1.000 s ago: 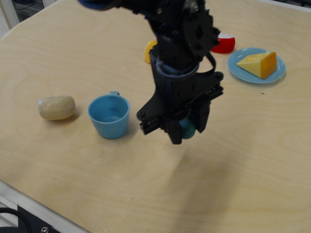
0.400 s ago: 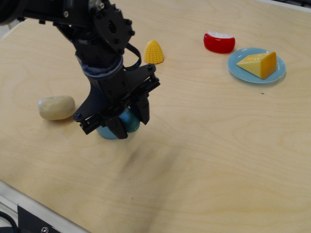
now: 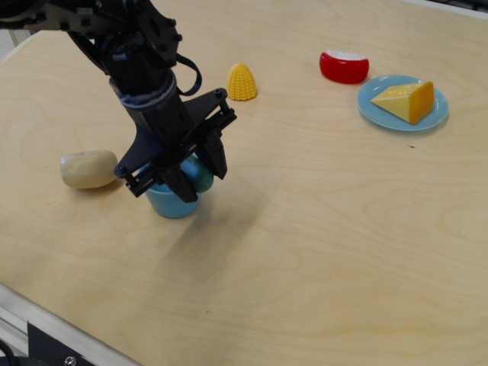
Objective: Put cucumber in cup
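A: Where's the cucumber?
B: Pinched between the gripper fingers, right over the light blue cup
A: Inside it?
B: Hard to say; the fingers hide the rim

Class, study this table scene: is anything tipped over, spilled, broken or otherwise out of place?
Nothing stands out. The cup looks upright under the gripper, which holds the cucumber over it. The corn, potato-like lump, red piece and the plate with cheese sit undisturbed.
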### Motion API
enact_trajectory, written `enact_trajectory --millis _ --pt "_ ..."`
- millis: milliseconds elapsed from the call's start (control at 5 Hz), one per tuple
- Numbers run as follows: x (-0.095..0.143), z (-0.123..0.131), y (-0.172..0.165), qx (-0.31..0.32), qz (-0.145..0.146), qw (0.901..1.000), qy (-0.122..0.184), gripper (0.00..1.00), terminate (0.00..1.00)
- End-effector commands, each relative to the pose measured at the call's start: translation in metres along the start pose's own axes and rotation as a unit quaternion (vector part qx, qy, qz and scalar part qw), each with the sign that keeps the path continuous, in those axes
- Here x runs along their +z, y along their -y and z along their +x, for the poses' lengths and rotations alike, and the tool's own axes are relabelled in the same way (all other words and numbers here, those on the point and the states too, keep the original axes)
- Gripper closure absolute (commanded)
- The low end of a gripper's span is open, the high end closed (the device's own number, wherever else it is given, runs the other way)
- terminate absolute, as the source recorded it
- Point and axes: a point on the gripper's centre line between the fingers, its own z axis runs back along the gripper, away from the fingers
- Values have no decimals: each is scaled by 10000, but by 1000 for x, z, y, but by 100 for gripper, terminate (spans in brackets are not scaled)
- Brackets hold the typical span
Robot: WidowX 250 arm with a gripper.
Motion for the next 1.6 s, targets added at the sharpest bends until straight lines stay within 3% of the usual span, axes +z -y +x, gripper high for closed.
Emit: enact_trajectory --millis 0,400,600,800,1200,1400 --pt "10 6 -1 189 -280 9991 -242 0 0" --pt "20 -1 2 240 -193 9988 -371 0 0" --pt "35 2 7 -17 -14 9997 -228 0 0" --pt "63 6 17 -536 550 9967 246 0 0" --pt "63 6 17 -536 550 9967 246 0 0" --pt "63 6 17 -536 550 9967 246 0 100"
